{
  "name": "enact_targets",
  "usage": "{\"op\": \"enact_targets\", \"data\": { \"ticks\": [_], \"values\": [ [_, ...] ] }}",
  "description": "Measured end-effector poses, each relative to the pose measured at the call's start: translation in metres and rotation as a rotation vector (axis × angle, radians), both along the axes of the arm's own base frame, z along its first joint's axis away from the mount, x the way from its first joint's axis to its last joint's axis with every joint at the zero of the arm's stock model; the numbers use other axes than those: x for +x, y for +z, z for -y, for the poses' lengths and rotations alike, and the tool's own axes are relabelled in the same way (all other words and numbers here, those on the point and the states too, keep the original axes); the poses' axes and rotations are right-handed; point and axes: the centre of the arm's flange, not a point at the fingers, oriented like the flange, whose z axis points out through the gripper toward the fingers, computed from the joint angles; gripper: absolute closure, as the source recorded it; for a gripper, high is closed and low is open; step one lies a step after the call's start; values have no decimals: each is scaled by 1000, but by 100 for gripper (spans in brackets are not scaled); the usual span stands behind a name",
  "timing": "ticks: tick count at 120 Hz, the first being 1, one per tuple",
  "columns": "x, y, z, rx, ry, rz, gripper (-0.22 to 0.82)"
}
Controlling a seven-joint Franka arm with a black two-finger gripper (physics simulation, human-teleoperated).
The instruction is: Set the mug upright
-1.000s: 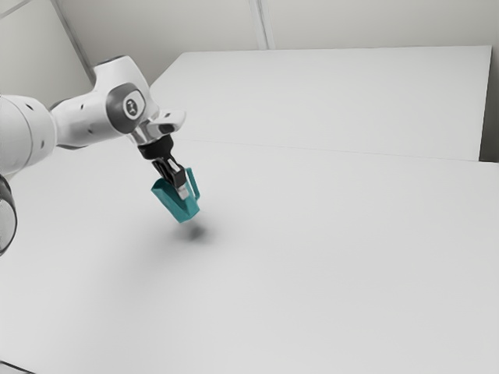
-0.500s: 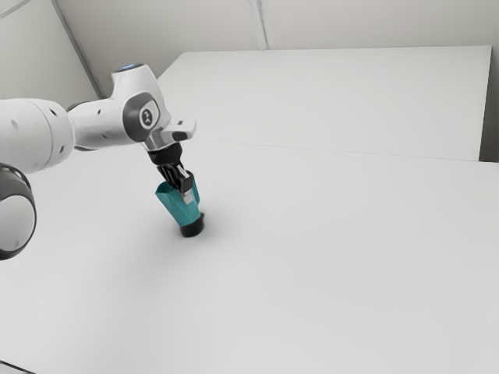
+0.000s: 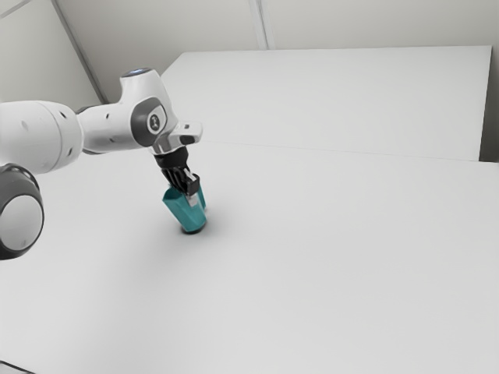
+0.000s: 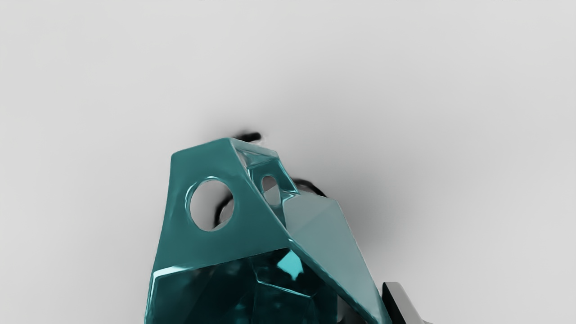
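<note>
The teal mug (image 3: 187, 217) is tilted, its open top leaning toward the exterior view's left and its base close over a dark shadow on the table (image 3: 327, 265). At its upper part is my gripper (image 3: 192, 198), shut on the wall. In the wrist view the angular mug (image 4: 324, 243) shows its dark inside and a handle with a round hole. The gripper (image 4: 375, 314) pinches the wall there, one finger outside and the other partly hidden inside. Whether the base touches the table is unclear.
A pale raised panel (image 3: 327, 97) stands beyond the table at the back. A thin dark line (image 3: 15, 367) crosses the near corner at the exterior view's left.
The mug, held throughout, has come down and shifted slightly toward the exterior view's right with my hand. It has turned to lean less, and its handle has swung mostly behind it.
</note>
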Motion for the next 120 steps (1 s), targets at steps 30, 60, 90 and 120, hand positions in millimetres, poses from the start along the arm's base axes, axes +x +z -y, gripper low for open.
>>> {"op": "enact_targets", "data": {
  "ticks": [30, 60, 90, 120],
  "values": [
    [1, 3, 0, -2, 11, 13, 58],
    [4, 45, -1, -10, 16, 86, 34],
    [-5, 109, 0, -4, -4, 184, 13],
    [-9, 181, -3, 72, -36, 251, 5]
  ]
}}
